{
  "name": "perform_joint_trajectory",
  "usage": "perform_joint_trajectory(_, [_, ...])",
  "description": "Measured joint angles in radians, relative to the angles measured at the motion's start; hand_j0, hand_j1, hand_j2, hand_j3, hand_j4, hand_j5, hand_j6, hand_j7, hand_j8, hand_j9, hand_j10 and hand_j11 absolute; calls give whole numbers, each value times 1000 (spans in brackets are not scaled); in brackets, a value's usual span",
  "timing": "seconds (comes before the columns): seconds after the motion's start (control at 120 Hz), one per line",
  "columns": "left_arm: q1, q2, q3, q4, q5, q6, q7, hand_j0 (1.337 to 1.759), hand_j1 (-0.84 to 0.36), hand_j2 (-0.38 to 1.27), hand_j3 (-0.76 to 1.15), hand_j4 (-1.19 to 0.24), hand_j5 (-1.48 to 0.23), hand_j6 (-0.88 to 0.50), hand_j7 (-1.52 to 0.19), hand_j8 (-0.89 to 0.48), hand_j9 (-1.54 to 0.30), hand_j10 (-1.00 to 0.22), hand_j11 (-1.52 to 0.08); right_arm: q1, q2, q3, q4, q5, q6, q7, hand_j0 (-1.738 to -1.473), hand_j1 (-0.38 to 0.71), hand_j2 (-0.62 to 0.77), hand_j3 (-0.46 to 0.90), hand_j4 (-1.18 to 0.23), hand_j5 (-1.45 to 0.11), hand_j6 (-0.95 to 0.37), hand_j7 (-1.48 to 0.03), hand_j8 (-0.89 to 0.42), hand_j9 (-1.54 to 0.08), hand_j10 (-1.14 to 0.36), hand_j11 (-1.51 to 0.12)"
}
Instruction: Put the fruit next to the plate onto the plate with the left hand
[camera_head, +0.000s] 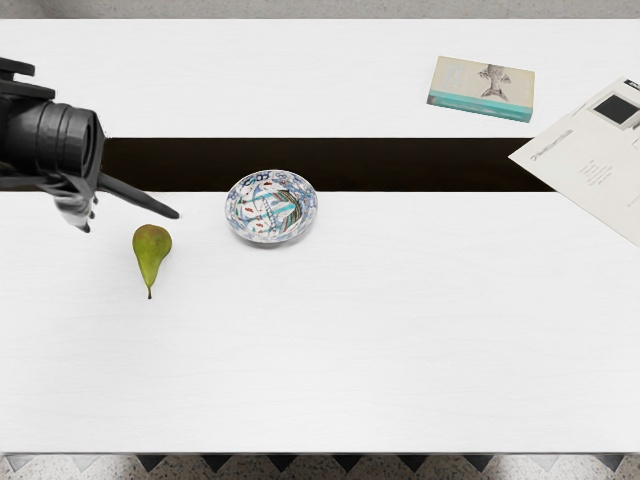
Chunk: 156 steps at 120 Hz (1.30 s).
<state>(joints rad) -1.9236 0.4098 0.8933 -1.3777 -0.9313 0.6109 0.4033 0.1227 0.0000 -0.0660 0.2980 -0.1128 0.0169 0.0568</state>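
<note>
A green pear (151, 250) lies on the white table (400, 340), stem toward the camera, just left of the patterned plate (271, 206). The left hand (80, 195) hovers up and left of it, fingers apart and empty. The fruit looks light, firm and apt to roll; its broad belly offers the surest hold.
</note>
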Motion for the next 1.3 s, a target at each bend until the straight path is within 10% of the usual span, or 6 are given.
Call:
perform_joint_trajectory(0.617, [17,-138,65,77,-67,0,17,1658,337,2,0,-11,-14,-11,-14,-11,-14,-11,-14,0,0,0,0,0,0,0,-1658,-333,-3,0,-13,-17,-13,-17,-13,-17,-13,-17])
perform_joint_trajectory(1.3, [81,-184,74,120,-67,0,18,1658,43,51,0,-256,-332,-256,-332,-256,-332,-256,-332,0,0,0,0,1,0,0,-1658,-333,-3,0,-13,-17,-13,-17,-13,-17,-13,-17])
